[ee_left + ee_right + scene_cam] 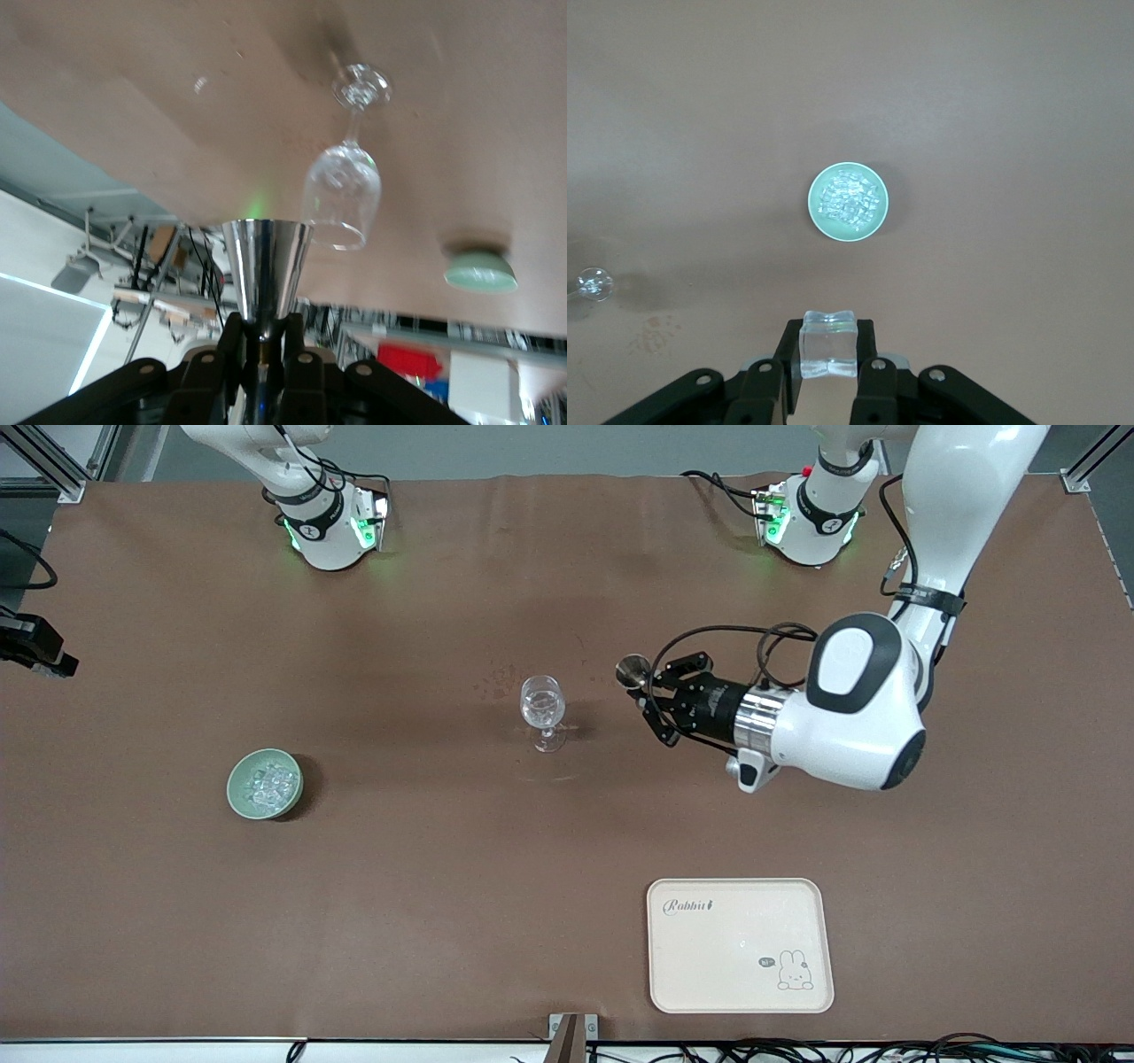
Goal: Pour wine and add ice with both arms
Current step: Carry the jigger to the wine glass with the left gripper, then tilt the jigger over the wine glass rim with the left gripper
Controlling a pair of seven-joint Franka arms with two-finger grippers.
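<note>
The left gripper (640, 688) is gripping a small metal cone cup (633, 670) by its narrow end, hovering over the surface (443, 868) beside the stemmed glass (542, 708), which is standing upright near the middle. The right gripper (827, 370) is pinching 1 clear ice cube (828, 343) high above the green bowl (265, 783), where the ice (271, 781) is heaped, toward the right arm's end. A cream tray (740, 946) is lying nearer the front camera.
</note>
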